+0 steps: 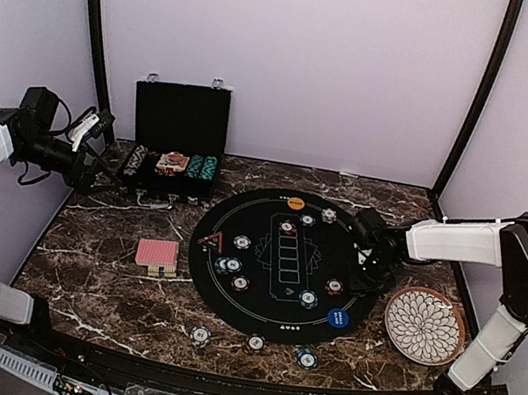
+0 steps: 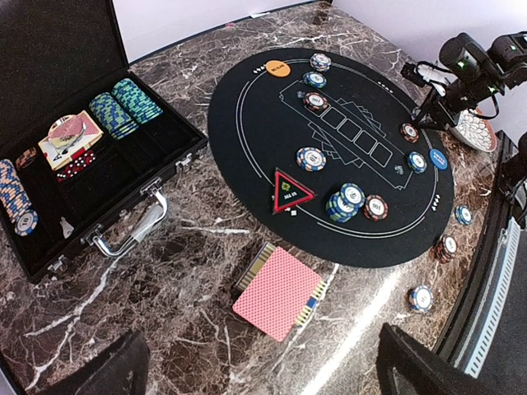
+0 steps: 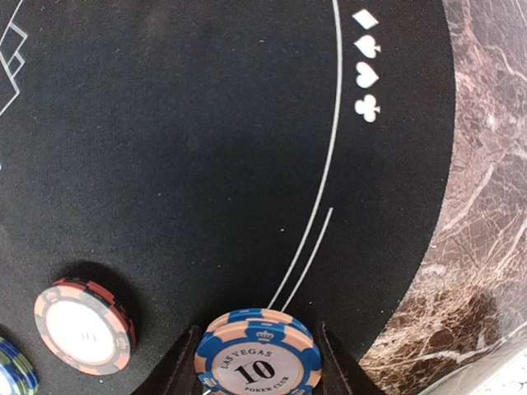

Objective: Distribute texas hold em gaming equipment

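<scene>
The right gripper [image 1: 371, 268] hangs over the 3 o'clock edge of the round black mat [image 1: 251, 214]. Its fingers [image 3: 177, 370] are opening at the sides of a blue-and-white chip [image 3: 258, 366], which lies face up between them. Whether that chip rests on the mat, I cannot tell. A red-and-white chip [image 3: 82, 325] lies just beside it on the mat.

The left gripper [image 1: 97, 154] hangs with its jaws wide apart and empty, out at 10 o'clock beside the open black case [image 1: 178, 133].

On the mat, the orange disc [image 1: 295, 203] sits at 12 o'clock, the blue disc [image 1: 337, 318] near 5 o'clock and the red triangle token [image 1: 212, 242] at 9 o'clock. More chips are scattered between them.

Three chips [image 1: 256, 342] lie on the marble table [image 1: 99, 271] past the mat's 6 o'clock edge. The red-backed card deck [image 1: 157, 254] lies off the mat at 9 o'clock.
</scene>
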